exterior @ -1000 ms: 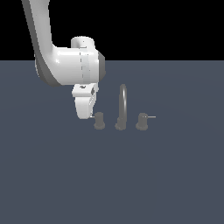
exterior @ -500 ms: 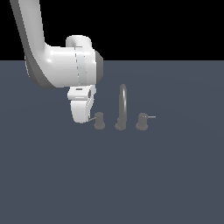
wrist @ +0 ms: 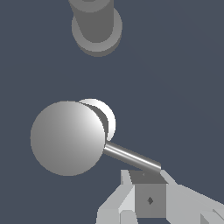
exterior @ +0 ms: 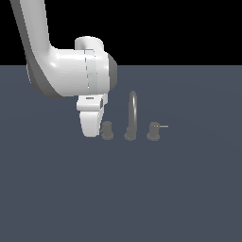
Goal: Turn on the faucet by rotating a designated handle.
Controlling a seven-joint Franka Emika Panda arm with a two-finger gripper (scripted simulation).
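Now the white tool [exterior: 91, 128], lowered left of centre beside the short grey knob handle [exterior: 107, 130], touches its lever rod [wrist: 131, 157], pushing it round; its spread I cannot tell.

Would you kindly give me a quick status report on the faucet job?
White claw at rod tip of the left grey knob handle; open or shut unclear. Thin lever rod against the claw.

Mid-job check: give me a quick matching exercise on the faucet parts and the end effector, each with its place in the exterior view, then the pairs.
Things:
1. handle
2. spout
3. twin knob
4. end effector

Places:
A. middle of the faucet, tall and arched
B. farthest to the exterior view's right, thin rod pointing right
C. farthest to the exterior view's left, white
D. just right of the white part, short grey stub

Pairs: 1-D, 2-A, 3-B, 4-C
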